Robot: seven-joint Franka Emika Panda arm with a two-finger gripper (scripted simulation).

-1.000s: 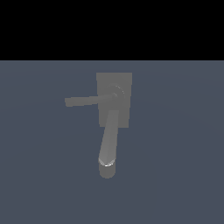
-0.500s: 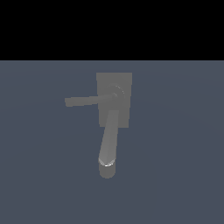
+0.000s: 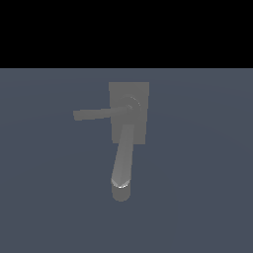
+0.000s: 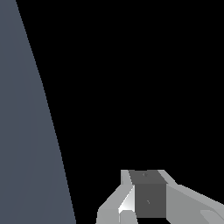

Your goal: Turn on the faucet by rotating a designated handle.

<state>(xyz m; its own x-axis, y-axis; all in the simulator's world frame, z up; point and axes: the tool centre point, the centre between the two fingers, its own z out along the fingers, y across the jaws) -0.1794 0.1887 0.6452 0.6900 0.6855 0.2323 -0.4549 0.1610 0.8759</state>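
The grey faucet stands mid-scene in the exterior view, with a flat base plate [image 3: 140, 92] and a thick round spout [image 3: 122, 163] pointing toward the camera. The handle [image 3: 94, 114] is a thin straight bar jutting from the round hub [image 3: 131, 105] toward the exterior view's left. No arm or gripper shows in the exterior view. Only in the wrist view does my gripper [image 4: 144, 177] appear, as grey finger parts around a darker face. No gap between the fingers can be made out. The faucet is out of the wrist view.
A plain blue-grey floor [image 3: 197, 197] surrounds the faucet, with black background above it. The wrist view shows a strip of that floor [image 4: 26, 131] beside black background.
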